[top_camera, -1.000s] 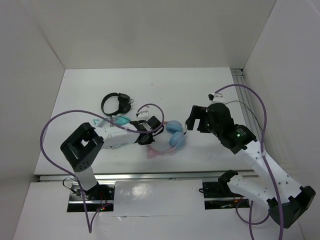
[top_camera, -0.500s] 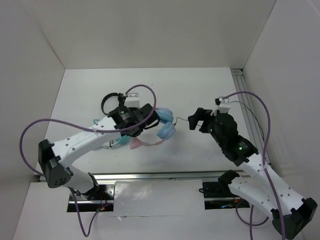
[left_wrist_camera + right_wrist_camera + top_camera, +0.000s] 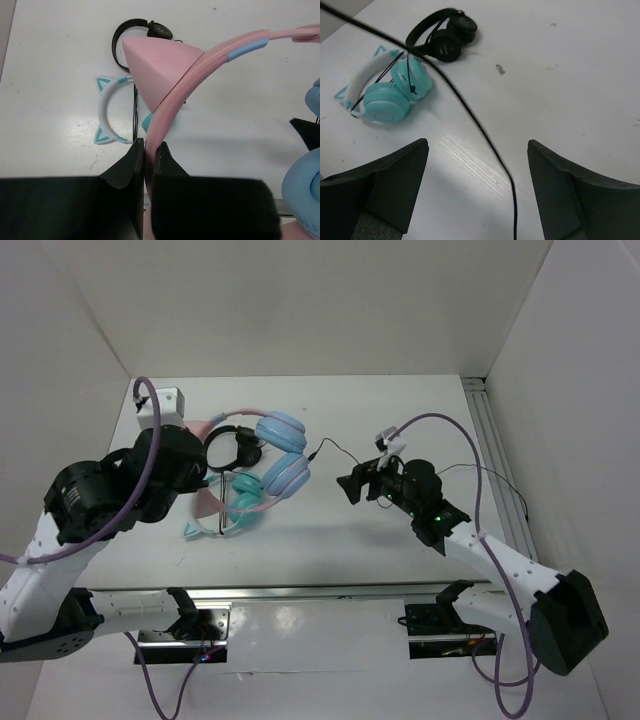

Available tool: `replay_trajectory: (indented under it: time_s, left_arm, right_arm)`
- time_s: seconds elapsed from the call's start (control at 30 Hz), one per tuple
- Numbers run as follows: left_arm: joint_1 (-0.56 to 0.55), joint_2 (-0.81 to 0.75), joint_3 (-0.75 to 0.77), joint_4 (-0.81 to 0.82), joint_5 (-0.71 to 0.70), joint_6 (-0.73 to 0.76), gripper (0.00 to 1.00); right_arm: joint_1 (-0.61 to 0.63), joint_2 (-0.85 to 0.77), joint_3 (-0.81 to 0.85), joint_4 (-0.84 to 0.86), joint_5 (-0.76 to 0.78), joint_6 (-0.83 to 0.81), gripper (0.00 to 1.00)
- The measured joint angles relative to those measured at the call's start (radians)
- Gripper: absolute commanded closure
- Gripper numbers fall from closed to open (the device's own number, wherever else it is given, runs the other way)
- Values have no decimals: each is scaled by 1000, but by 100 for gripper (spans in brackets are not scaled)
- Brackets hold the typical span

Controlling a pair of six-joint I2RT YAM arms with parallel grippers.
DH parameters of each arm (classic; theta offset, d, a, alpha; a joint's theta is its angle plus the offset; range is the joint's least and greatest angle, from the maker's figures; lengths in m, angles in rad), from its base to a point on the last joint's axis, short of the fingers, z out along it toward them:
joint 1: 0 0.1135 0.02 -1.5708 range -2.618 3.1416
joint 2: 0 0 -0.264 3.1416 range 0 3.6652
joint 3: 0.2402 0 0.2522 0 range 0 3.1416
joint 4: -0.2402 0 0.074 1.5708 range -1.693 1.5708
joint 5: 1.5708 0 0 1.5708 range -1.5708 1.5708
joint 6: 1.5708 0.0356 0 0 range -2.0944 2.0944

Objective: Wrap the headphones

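Note:
The headphones (image 3: 282, 452) have a pink headband with cat ears, light blue ear cups and a thin black cable (image 3: 332, 448). My left gripper (image 3: 197, 476) is shut on the pink headband (image 3: 172, 107) and holds the headphones up off the table. A pink ear (image 3: 157, 70) sits just past the fingers, and a blue cup (image 3: 306, 186) hangs at the right. The cable runs from the cups toward my right gripper (image 3: 350, 485). That gripper is open (image 3: 477, 145), and the cable (image 3: 485, 140) passes between its fingers without touching them.
Teal cat-ear headphones (image 3: 238, 502) lie on the table under the raised pair, and small black headphones (image 3: 228, 447) lie just behind them. Both also show in the right wrist view: the teal pair (image 3: 390, 95) and the black pair (image 3: 442, 35). White walls enclose the table.
My left arm has swung left and lifted the headphones up and toward the back. The right gripper has moved left to where the stretched cable runs between its fingers.

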Motion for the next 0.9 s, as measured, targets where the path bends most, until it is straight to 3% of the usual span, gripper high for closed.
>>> replay_trajectory:
  time_s: [0.13,0.2,0.33,0.57,0.77,0.9]
  left_arm:
    - [0,-6,18,-12,21,40,100]
    - [0,-3,18,-24,29,50,100]
    - [3,23,18,-30,42,66,100]
    - [76,23,-2,-25,1,90,100]
    - [114,27,-230,48,-113,143,100]
    - [117,119,-311,119,-81,212,100]
  right_arm:
    - [2,162,13,84,-91,-38,20]
    - [2,218,13,121,-101,-51,34]
    - [2,270,13,185,-129,-70,100]
    - [6,236,6,197,-127,-63,100]
    - [37,-39,-8,80,23,-58,100]
    - [73,-196,27,-24,50,-64,96]
